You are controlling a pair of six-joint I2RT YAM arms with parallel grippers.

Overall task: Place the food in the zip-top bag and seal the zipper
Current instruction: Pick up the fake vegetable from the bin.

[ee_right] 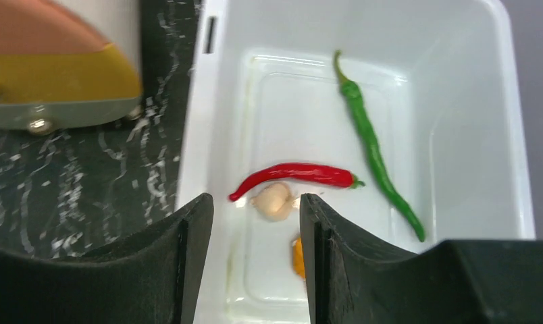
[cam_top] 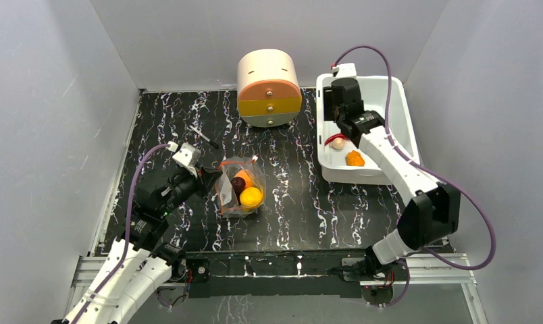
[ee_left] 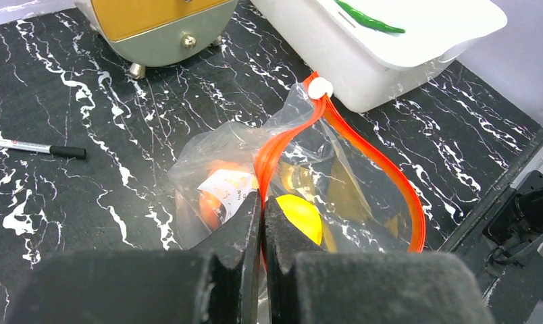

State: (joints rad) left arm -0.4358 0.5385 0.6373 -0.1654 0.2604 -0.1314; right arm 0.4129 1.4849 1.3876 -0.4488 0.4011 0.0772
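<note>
The zip-top bag (cam_top: 240, 187) lies on the dark marbled table with its mouth gaping. Its orange-red zipper (ee_left: 363, 148) loops open, the white slider (ee_left: 320, 88) at the far end. Inside are a yellow lemon (ee_left: 301, 217), an orange fruit (ee_left: 208, 202) and a dark maroon piece (cam_top: 238, 183). My left gripper (ee_left: 263, 202) is shut on the near zipper edge. My right gripper (ee_right: 256, 200) hangs open over the white tub (ee_right: 458, 81), empty. Beneath it lie a red chili (ee_right: 296, 174), a beige bulb (ee_right: 274, 200), a green chili (ee_right: 370, 142) and an orange fruit (ee_right: 298, 256) partly hidden by a finger.
A round cream, orange and yellow drawer unit (cam_top: 269, 88) stands at the back centre, left of the tub (cam_top: 390, 88). A pen (ee_left: 36, 147) lies on the table behind and left of the bag. Grey walls enclose the table on three sides.
</note>
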